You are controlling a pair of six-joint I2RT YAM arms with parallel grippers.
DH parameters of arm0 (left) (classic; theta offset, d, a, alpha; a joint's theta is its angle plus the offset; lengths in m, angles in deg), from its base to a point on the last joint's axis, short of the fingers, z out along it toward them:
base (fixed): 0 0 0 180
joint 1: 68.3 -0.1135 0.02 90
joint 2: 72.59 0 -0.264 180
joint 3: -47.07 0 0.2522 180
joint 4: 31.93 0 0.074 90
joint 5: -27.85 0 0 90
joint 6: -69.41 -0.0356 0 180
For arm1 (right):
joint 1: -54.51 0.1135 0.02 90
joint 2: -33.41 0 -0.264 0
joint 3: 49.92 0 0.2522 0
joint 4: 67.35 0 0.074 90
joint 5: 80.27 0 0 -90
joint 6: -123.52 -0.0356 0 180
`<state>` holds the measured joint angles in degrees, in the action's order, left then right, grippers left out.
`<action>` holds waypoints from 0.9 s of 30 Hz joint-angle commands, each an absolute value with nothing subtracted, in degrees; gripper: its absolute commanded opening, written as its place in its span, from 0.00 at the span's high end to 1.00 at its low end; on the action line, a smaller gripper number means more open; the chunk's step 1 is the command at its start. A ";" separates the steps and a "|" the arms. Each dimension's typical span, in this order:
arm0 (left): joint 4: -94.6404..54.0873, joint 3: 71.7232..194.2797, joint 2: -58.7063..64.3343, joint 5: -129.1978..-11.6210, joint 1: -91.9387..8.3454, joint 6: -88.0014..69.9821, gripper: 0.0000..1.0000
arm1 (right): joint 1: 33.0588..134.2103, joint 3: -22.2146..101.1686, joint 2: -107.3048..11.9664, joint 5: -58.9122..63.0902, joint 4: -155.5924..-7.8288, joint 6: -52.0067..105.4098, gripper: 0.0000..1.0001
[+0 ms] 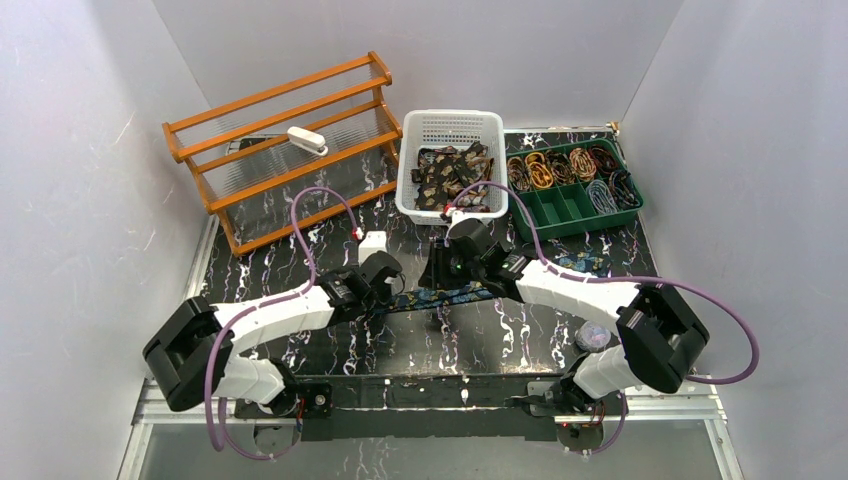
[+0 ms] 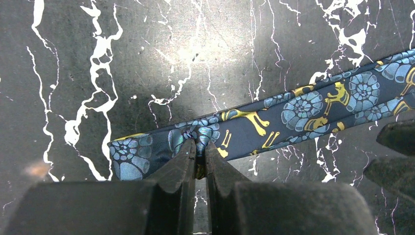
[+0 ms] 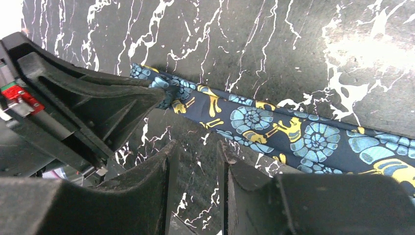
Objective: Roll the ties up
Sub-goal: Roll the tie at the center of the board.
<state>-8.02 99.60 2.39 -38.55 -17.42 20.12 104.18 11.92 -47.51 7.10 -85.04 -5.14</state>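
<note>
A dark blue tie point(image 1: 465, 296) with teal and gold paisley lies flat across the middle of the table, running left to right. My left gripper point(image 2: 200, 147) is shut on the tie point(image 2: 293, 115) close to its narrow left end, pinching a fold of the fabric. In the top view the left gripper point(image 1: 385, 296) sits at that end. My right gripper point(image 3: 195, 147) is open and empty, just in front of the tie point(image 3: 274, 127), beside the left gripper's fingers point(image 3: 122, 100). In the top view the right gripper point(image 1: 440, 300) is just right of the left gripper.
A white basket point(image 1: 452, 125) holding several brown ties point(image 1: 450, 175) stands at the back centre. A green tray point(image 1: 560, 215) with rolled ties is at the back right. A wooden rack point(image 1: 285, 135) stands at the back left. A small round object point(image 1: 592, 336) lies by the right arm.
</note>
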 commanded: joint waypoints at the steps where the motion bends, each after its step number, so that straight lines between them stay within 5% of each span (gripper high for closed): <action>1: -9.30 101.03 3.33 -35.66 -16.72 23.10 0.98 | 104.23 11.48 -47.27 4.54 -82.52 -5.75 0.57; 13: -8.33 99.04 -10.35 -36.27 -16.70 26.01 0.47 | 103.59 11.68 -49.69 -2.94 -77.53 -8.88 0.47; 19: 2.39 98.02 -16.70 -29.99 -18.75 28.91 0.41 | 103.63 13.56 -55.52 -8.73 -73.81 -13.86 0.43; 27: 3.22 93.44 -19.53 -40.17 -31.45 27.21 0.38 | 103.95 17.14 -63.80 -12.25 -71.29 -17.29 0.41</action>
